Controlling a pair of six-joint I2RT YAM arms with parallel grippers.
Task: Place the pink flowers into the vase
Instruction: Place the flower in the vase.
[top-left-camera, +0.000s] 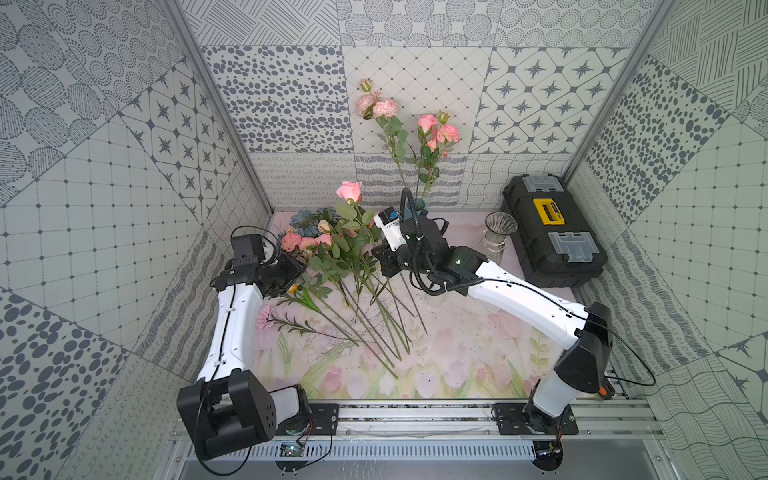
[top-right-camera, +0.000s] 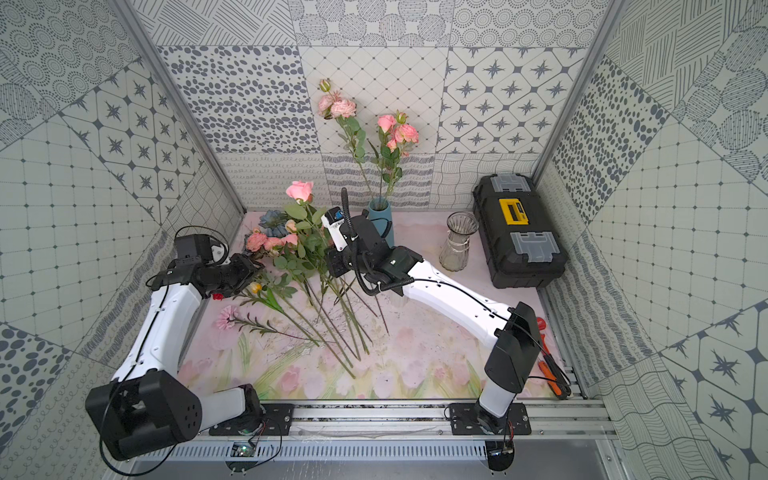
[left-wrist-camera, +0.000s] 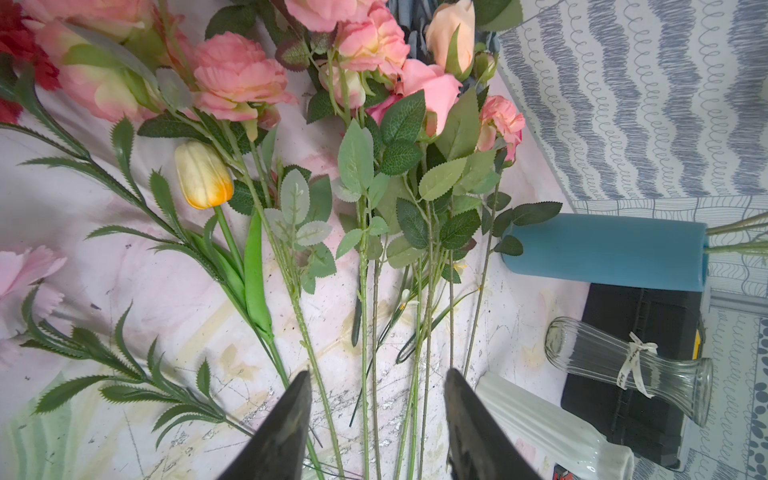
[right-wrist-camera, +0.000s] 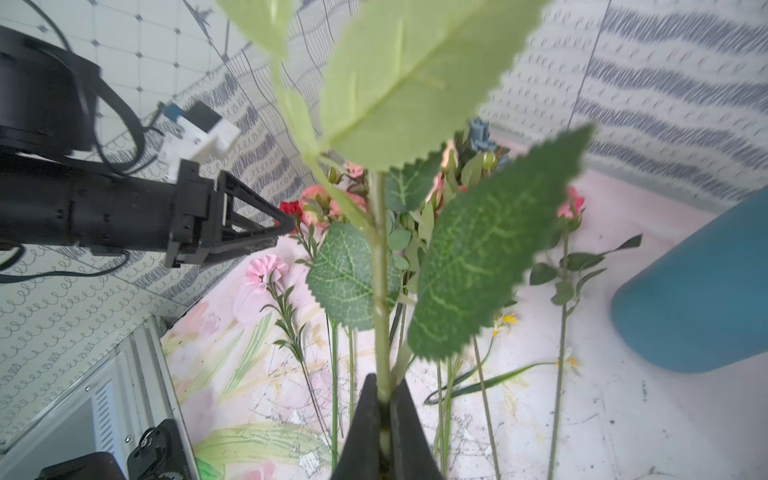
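Observation:
Several pink flowers (top-left-camera: 309, 243) lie in a heap on the table, blooms to the back left and stems fanning toward the front. My right gripper (right-wrist-camera: 384, 382) is shut on the green stem (right-wrist-camera: 380, 270) of one pink rose. Its bloom (top-left-camera: 349, 191) stands lifted above the heap. The blue vase (top-right-camera: 380, 216) at the back holds two pink stems (top-right-camera: 390, 133); in a top view my right arm hides most of it. My left gripper (left-wrist-camera: 378, 378) is open at the heap's left edge, with stems (left-wrist-camera: 365, 332) lying on the table beneath its fingers.
A clear glass vase (top-left-camera: 496, 237) stands beside a black toolbox (top-left-camera: 552, 232) at the back right. A white ribbed vase (left-wrist-camera: 540, 415) stands near the stems. A yellow tulip (left-wrist-camera: 203, 174), blue-grey flowers (top-left-camera: 303, 218) and a pale pink bloom (top-left-camera: 264, 318) are mixed in. Orange pliers (top-right-camera: 552, 370) lie front right.

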